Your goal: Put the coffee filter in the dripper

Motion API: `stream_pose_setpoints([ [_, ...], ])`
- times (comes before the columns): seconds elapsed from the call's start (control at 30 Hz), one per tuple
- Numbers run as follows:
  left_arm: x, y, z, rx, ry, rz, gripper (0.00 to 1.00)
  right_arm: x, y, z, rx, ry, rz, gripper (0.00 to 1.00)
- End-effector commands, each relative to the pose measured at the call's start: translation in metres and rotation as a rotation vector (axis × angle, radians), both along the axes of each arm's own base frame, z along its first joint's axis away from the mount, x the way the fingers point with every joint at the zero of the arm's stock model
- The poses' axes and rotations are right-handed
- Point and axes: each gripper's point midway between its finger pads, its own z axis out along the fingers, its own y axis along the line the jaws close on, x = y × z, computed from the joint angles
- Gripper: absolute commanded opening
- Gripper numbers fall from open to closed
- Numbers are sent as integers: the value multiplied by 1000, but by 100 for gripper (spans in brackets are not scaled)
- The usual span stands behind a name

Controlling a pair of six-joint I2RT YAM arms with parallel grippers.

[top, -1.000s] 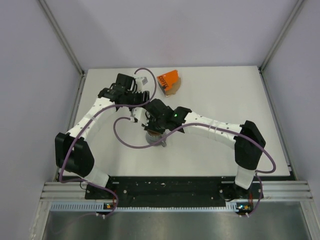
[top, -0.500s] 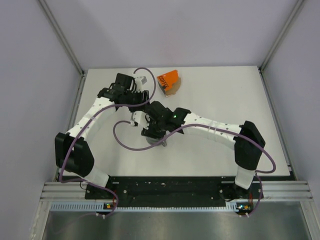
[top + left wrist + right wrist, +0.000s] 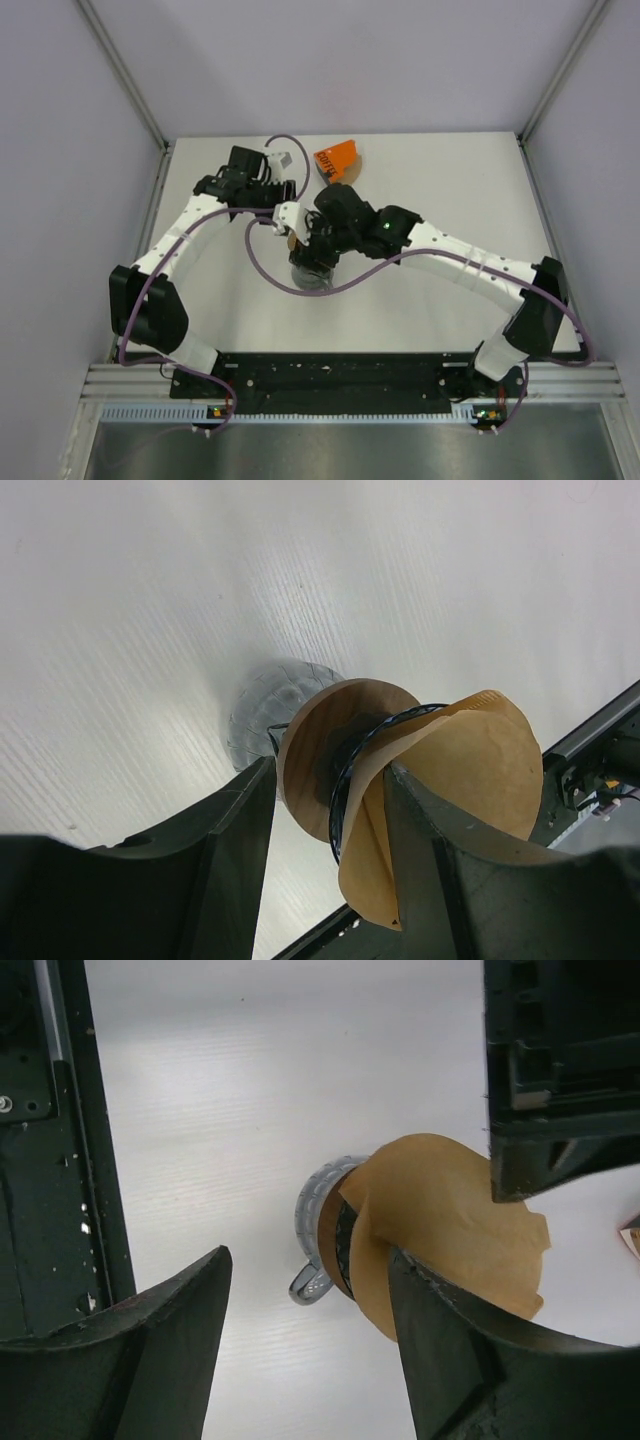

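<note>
One filter (image 3: 478,770) set in one dripper (image 3: 339,788) over one ring (image 3: 308,748) and one pitcher (image 3: 258,705); one box (image 3: 338,160) at 12 o'clock; left claw (image 3: 330,770) and right claw (image 3: 308,1258) both part open.

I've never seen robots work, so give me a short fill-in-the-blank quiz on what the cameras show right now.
1. The box beyond the arms is coloured ___.
2. The coffee filter is made of tan ___.
3. The dripper and brown ring sit on top of a clear grey ___.
4. The right gripper has its jaws ___.

Missing words: orange; paper; pitcher; open.
</note>
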Motion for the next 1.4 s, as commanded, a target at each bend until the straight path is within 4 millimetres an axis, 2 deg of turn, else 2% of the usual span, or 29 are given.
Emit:
stream_pose_setpoints([
  [0.0,0,4,27,-23,-75,0,52,16,-5,45,165,73,-80,60],
  [0.1,1,8,30,-18,-90,9,52,43,-17,55,235,119,-207,53],
  [0.2,2,11,32,-9,-106,16,52,70,-31,53,252,102,-382,54],
  [0.33,-2,11,31,-14,-107,5,52,91,-41,32,229,97,-538,58],
  [0.47,-6,10,20,-21,-88,-2,52,96,-42,4,195,156,-629,59],
  [0.63,-11,6,9,-31,-55,-17,53,94,-43,-36,123,209,-655,59],
  [0.8,-15,7,-6,-8,-31,-24,53,94,-37,-62,80,242,-646,59],
  [1.1,-18,16,-25,67,-18,-24,53,96,-39,-85,27,241,-642,59],
  [1.27,-14,19,-20,82,-36,-17,53,97,-41,-90,12,238,-643,59],
  [1.37,-13,18,-13,75,-51,-24,53,98,-39,-83,25,229,-635,59],
])
